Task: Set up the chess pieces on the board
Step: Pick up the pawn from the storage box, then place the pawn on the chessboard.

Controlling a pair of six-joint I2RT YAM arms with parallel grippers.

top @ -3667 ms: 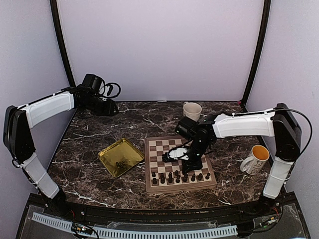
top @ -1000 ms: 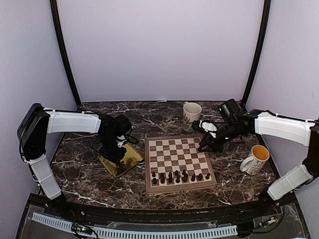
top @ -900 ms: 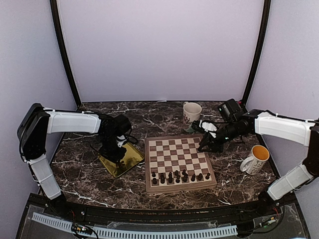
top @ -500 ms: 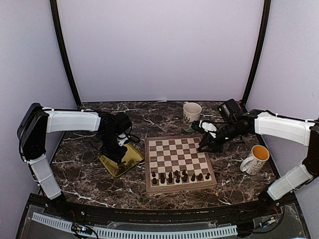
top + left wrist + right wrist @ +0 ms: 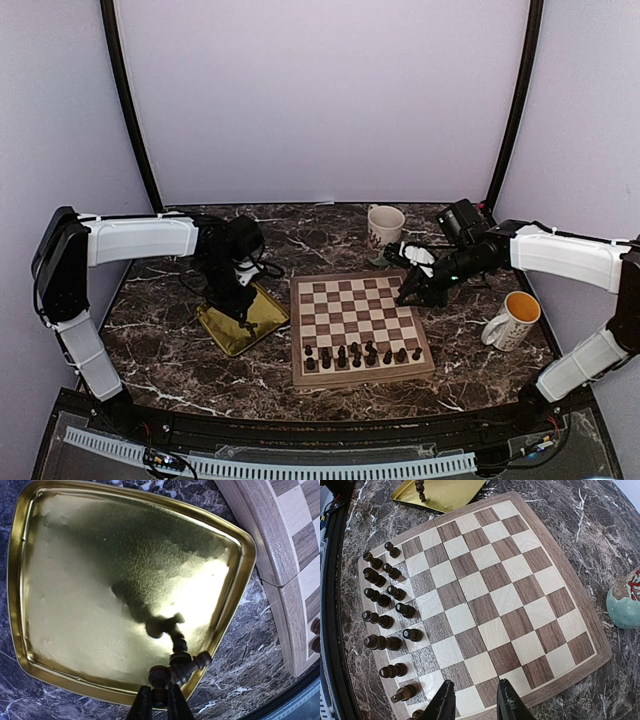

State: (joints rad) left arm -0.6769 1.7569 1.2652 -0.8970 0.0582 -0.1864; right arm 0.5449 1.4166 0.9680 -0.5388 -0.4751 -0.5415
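Pinching dark turned chess piece (image 5: 180,666), left tool (image 5: 160,701) over glossy gold tray (image 5: 75,590).

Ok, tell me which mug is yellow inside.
The right mug, beside the board; the far mug, behind the board, is pale inside.

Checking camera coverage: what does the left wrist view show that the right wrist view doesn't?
Only the left wrist: the left pincer shut on a dark chess piece, above nearly the whole gold tray. Only the right wrist: the open right pincer, the board with its full chequered field, both rows of placed pieces, and part of the far mug. Both: part of the tray, the board's rim, a couple of placed pieces.
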